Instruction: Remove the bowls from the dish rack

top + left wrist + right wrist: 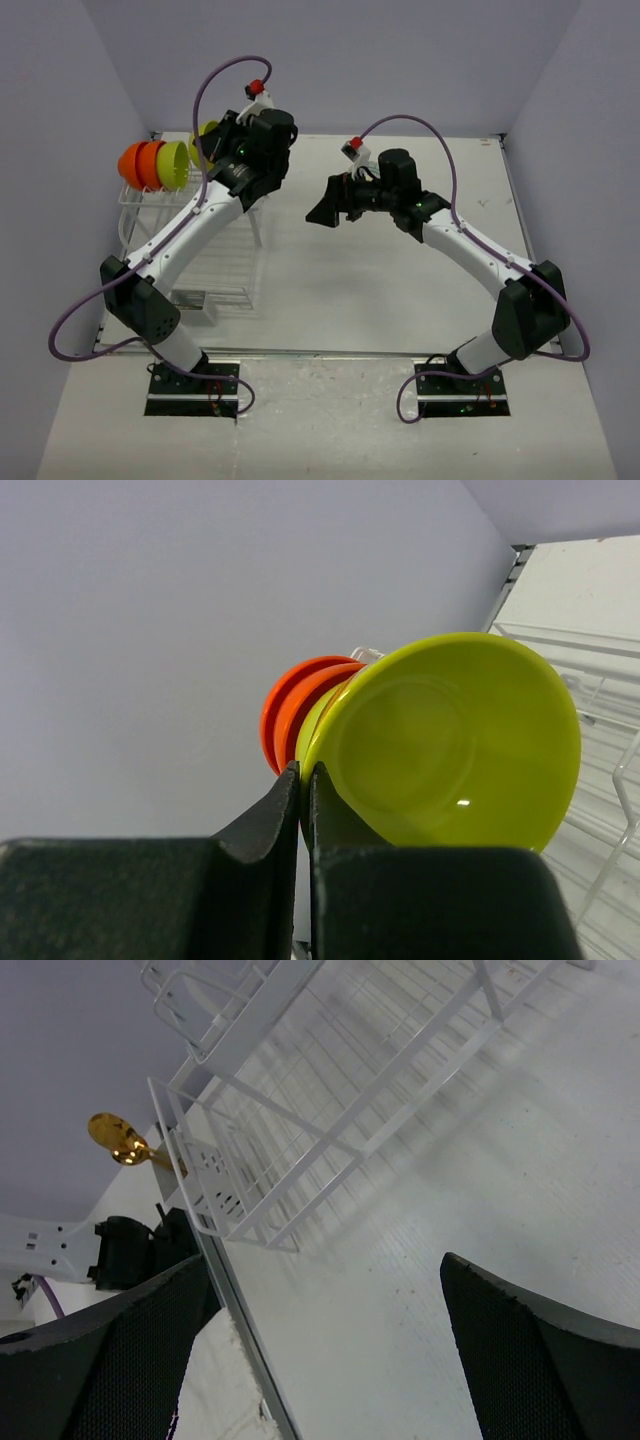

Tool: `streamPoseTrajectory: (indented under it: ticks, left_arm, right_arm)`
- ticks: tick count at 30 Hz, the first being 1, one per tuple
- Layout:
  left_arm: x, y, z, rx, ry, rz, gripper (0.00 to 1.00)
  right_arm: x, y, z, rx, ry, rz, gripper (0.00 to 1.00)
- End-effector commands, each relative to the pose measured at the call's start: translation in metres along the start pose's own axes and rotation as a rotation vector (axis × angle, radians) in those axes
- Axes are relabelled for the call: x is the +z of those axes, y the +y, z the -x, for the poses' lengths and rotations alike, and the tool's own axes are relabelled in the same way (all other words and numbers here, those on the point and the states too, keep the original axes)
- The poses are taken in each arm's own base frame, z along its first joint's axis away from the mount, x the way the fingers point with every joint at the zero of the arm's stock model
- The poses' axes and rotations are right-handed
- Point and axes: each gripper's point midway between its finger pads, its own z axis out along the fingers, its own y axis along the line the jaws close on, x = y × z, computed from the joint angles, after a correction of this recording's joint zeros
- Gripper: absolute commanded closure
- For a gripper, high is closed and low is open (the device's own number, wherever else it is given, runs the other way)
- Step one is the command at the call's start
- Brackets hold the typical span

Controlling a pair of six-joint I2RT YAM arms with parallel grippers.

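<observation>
The white wire dish rack stands at the left of the table. At its far end, orange bowls and a lime-green bowl stand on edge in a row. My left gripper is just right of them, shut on the rim of another lime-green bowl. In the left wrist view the fingers pinch that bowl's rim, with the orange bowls behind it. My right gripper is open and empty over the table, right of the rack. No cream bowl is in view.
The right wrist view shows the rack's frame, its cutlery holder with a gold spoon in it, and the table's near edge. Grey walls enclose the table on three sides.
</observation>
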Motion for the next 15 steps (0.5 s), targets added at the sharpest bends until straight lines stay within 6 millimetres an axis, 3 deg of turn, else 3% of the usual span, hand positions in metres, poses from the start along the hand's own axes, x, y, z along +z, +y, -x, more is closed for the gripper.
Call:
streamPoseTrajectory:
  ticks: [1,4,5,6,9,10,12,15]
  left_arm:
    - [-0.003,0.030,0.010,-0.166,-0.013,0.013,1.00]
    - [-0.013,0.029,0.016,-0.235,-0.044,-0.083,1.00]
    - [-0.023,0.024,0.044,-0.481,-0.073,-0.266,1.00]
    - [-0.025,0.016,0.032,-0.421,-0.022,-0.368,1.00]
    - [-0.054,-0.009,0.057,-0.562,-0.058,-0.682,1.00]
    - [-0.061,-0.006,0.059,-0.597,-0.069,-0.723,1.00]
    - [-0.068,-0.025,0.054,-0.598,-0.054,-0.785,1.00]
    - [-0.078,-0.045,0.051,-0.586,-0.035,-0.869,1.00]
  right_arm:
    - [-0.002,0.005,0.021,-0.026,-0.071,-0.008,0.01]
    - [-0.008,0.004,0.037,-0.035,-0.134,-0.047,0.01]
    - [-0.011,0.005,0.044,-0.037,-0.162,-0.058,0.01]
    - [-0.017,0.015,0.057,-0.052,-0.207,-0.044,0.01]
    - [-0.025,0.038,0.086,-0.073,-0.264,-0.001,0.01]
    - [-0.026,0.047,0.089,-0.073,-0.249,0.029,0.01]
    - [-0.030,0.062,0.105,-0.082,-0.262,0.047,0.01]
    - [-0.041,0.070,0.130,-0.112,-0.336,-0.014,0.01]
